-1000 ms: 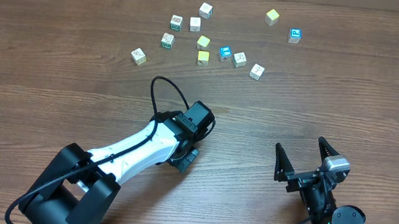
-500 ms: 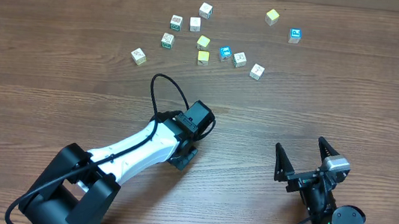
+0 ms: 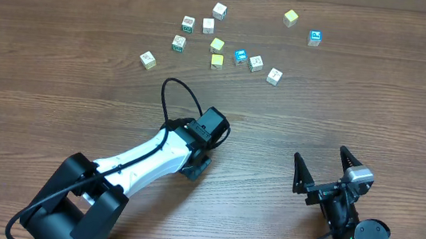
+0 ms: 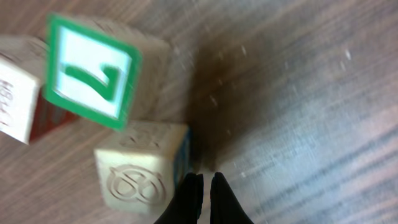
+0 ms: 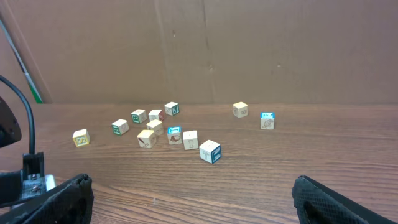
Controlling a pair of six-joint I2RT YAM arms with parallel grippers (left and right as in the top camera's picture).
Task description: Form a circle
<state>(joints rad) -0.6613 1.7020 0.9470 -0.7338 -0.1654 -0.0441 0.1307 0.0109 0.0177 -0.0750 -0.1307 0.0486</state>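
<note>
Down at table level, the left gripper (image 4: pixel 204 179) had its jaws pinched fully together and carried nothing. Its tips were down by the wood just beside the circle (image 4: pixel 93 109), the tight little cluster at the left of the left wrist view. Three members showed there: a green-faced cube (image 4: pixel 90 68) set at an angle, an embossed cube (image 4: pixel 140 168) right by the fingers, and a third cube (image 4: pixel 17 102) cut off at the frame's edge. Whether finger and embossed cube actually touched could not be told. From overhead the cluster did not show at all, presumably hidden under the left arm. The loose cubes (image 3: pixel 240 56) sat well apart at the far side of the table (image 3: pixel 376 98). The right gripper (image 3: pixel 321 153) stood spread wide and empty near the front edge.

The danger looked plain. Closed tips make a blunt pusher, and one nudge too far would likely drive the embossed cube into its neighbours and break the ring open. With so little of the cluster in view, such a slip might go unnoticed.
</note>
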